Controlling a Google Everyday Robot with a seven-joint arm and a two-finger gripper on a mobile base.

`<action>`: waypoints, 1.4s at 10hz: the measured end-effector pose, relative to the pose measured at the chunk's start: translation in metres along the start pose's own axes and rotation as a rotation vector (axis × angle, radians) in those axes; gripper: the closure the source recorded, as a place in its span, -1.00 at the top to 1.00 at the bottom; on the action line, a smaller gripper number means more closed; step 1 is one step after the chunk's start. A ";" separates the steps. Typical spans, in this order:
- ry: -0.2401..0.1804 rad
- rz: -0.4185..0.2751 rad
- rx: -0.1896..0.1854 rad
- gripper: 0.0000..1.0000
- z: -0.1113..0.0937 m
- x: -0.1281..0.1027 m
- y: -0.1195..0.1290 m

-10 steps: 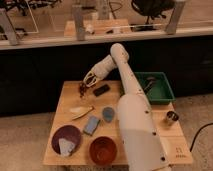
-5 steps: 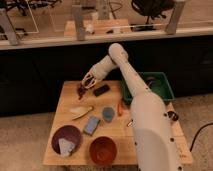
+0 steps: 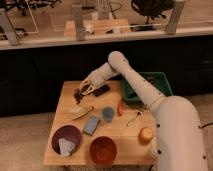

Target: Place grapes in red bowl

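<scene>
- Red bowl (image 3: 103,150), bottom centre of the tabletop (image 3: 122,137), holds no grapes, so the placing is all still to do.
- Grapes (image 3: 78,95), a small dark lumpy bunch, sit centre-left near the far edge.
- Tool (image 3: 86,89) is right at them; its jaws are shut.

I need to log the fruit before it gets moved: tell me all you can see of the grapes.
The grapes are a small lumpy bunch of dark reddish-purple berries at the back left of the wooden table, left of a flat black object. The pincer is right at the bunch's upper right; whether it grips them is unclear.
</scene>
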 end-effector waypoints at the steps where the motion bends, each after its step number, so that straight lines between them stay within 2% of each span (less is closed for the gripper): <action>1: 0.031 0.025 0.042 -1.00 0.000 -0.012 0.009; 3: 0.088 0.071 0.117 -1.00 -0.013 -0.032 0.022; 4: 0.078 0.084 0.126 -1.00 -0.019 -0.039 0.025; 7: 0.019 0.144 0.119 -1.00 -0.064 -0.062 0.050; 8: -0.001 0.151 0.110 -1.00 -0.072 -0.071 0.056; 9: -0.013 0.155 0.103 -1.00 -0.076 -0.076 0.061; 14: -0.016 0.152 0.101 -1.00 -0.074 -0.077 0.059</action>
